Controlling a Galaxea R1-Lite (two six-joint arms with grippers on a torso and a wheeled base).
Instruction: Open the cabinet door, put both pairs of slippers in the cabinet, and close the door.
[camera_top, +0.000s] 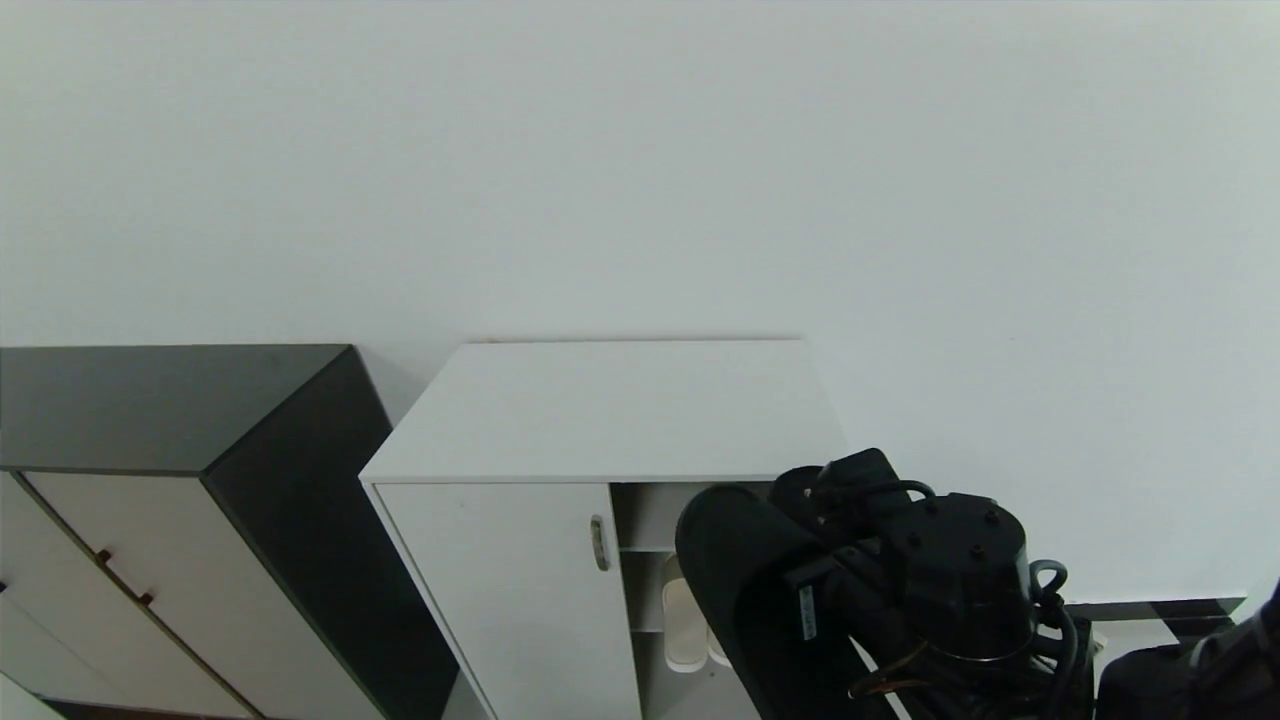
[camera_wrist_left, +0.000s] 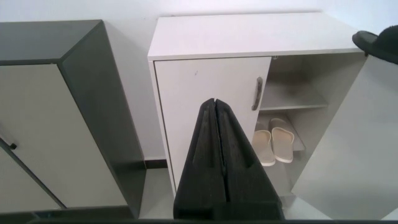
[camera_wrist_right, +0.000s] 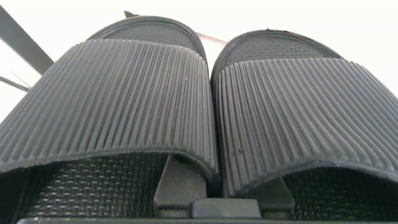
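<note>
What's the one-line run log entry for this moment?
cabinet door open | white slippers on shelf inside | black slippers held in right gripper, not yet inside | left gripper shut, empty

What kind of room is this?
Probably a home entryway: a white cabinet with pale slippers on its shelf, a dark cabinet beside it, and black slippers held nearby.

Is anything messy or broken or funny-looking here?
Nothing looks broken or spilled. The white slippers sit neatly side by side inside the white cabinet, and its door stands open. The right claw holds the black slippers side by side.
</note>
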